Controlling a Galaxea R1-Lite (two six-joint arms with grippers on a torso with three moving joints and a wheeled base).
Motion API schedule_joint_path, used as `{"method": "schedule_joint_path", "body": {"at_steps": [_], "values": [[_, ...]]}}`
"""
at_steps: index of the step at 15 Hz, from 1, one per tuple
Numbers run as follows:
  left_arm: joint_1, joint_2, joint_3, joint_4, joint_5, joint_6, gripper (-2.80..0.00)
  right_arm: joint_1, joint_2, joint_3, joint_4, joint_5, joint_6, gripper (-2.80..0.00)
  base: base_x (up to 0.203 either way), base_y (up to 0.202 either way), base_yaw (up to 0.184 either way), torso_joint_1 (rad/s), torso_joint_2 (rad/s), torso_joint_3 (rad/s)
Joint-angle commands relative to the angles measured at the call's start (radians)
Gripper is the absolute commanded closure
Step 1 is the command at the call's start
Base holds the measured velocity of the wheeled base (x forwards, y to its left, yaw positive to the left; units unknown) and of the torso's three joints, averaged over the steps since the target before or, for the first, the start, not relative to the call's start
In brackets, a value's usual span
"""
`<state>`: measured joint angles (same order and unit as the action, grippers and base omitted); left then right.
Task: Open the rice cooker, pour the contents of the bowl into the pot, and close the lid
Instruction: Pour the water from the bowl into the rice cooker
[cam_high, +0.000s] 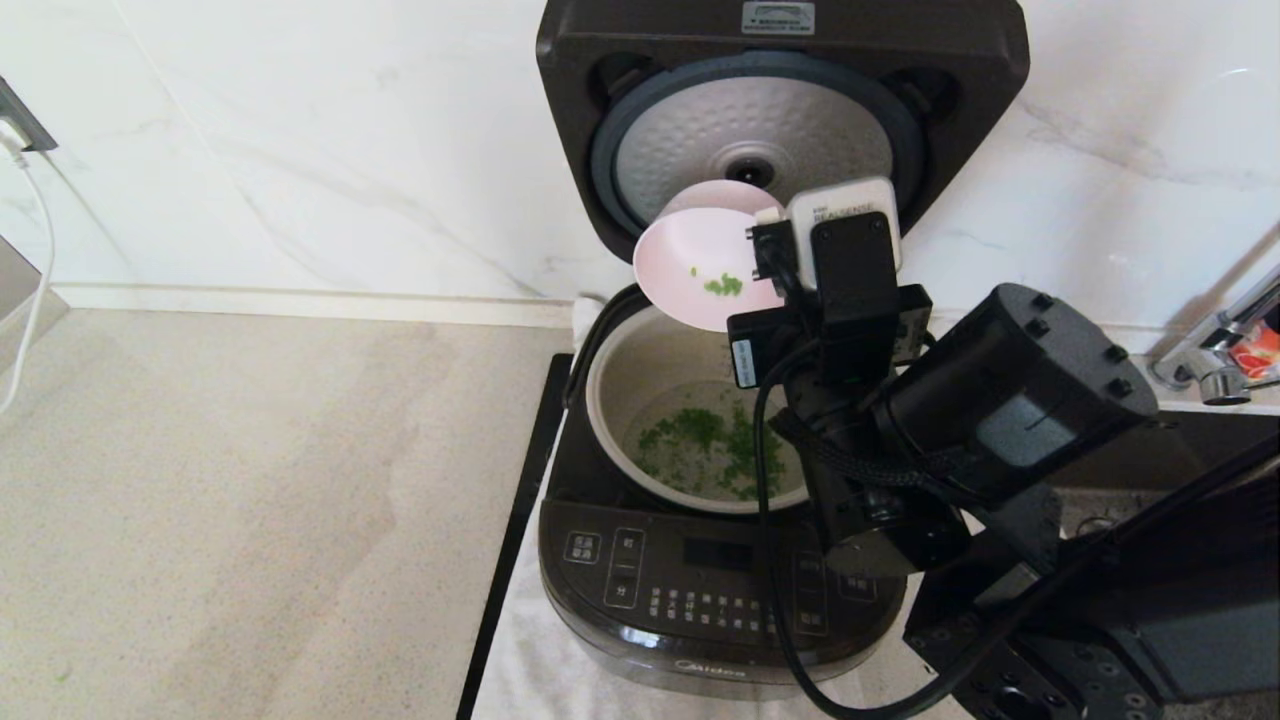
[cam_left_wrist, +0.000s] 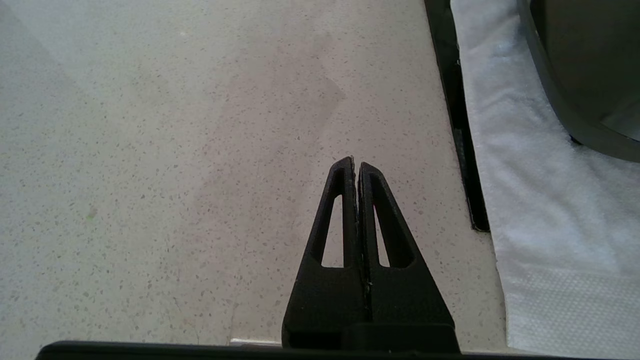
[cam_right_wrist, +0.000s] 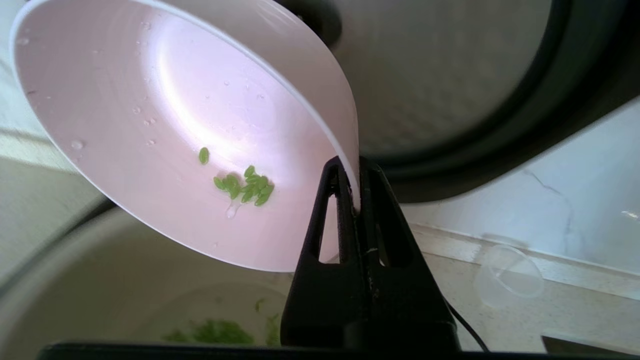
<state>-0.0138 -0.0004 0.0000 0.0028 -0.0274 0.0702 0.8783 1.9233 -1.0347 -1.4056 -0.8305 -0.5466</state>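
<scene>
The black rice cooker (cam_high: 700, 600) stands with its lid (cam_high: 780, 110) raised, the dimpled silver disc facing me. Inside, the grey-beige pot (cam_high: 640, 380) holds water with green herb bits (cam_high: 715, 440). My right gripper (cam_right_wrist: 353, 167) is shut on the rim of the pale pink bowl (cam_high: 695, 265), which is tipped steeply over the pot's back edge. A few green bits (cam_right_wrist: 245, 185) and water drops still cling inside the bowl (cam_right_wrist: 165, 130). My left gripper (cam_left_wrist: 356, 162) is shut and holds nothing, hovering over the bare counter left of the cooker.
A white cloth (cam_left_wrist: 540, 210) lies under the cooker, edged by a black strip (cam_high: 515, 540). A small clear cup (cam_right_wrist: 510, 275) lies on the counter to the right. A tap (cam_high: 1215, 350) is at the far right, a white cable (cam_high: 35, 270) at the far left.
</scene>
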Motion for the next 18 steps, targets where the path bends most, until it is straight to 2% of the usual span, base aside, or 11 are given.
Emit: {"method": "schedule_joint_path", "body": {"at_steps": [1,6,8,10,13,16,18], "values": [[0.000,-0.001,0.002,0.000,0.000,0.000,0.00,0.014,-0.021,-0.071,0.047,-0.022,0.014,0.00,0.000,0.000,0.000,0.000,0.00,0.000],[0.000,0.000,0.002,0.000,0.000,0.000,0.00,0.039,-0.052,-0.104,0.190,-0.093,0.080,0.00,0.000,0.000,0.000,0.000,0.00,0.000],[0.000,0.000,0.002,0.000,0.000,0.000,0.00,0.043,-0.080,-0.106,0.306,-0.101,0.129,0.00,0.000,0.000,0.000,0.000,0.00,0.000],[0.000,-0.001,0.002,0.000,0.000,0.000,0.00,0.043,-0.127,-0.111,0.525,-0.098,0.236,0.00,0.000,0.000,0.000,0.000,0.00,0.000],[0.000,-0.001,0.002,0.000,0.000,0.000,0.00,0.033,-0.246,-0.176,0.990,-0.056,0.470,0.00,0.000,0.000,0.000,0.000,0.00,0.000],[0.000,0.000,0.002,0.000,0.000,0.000,0.00,-0.030,-0.375,-0.289,1.479,0.062,0.737,0.00,0.000,0.000,0.000,0.000,0.00,0.000],[0.000,0.000,0.002,0.000,0.000,0.000,0.00,-0.105,-0.478,-0.340,1.692,0.164,0.841,0.00,0.000,0.000,0.000,0.000,0.00,0.000]]}}
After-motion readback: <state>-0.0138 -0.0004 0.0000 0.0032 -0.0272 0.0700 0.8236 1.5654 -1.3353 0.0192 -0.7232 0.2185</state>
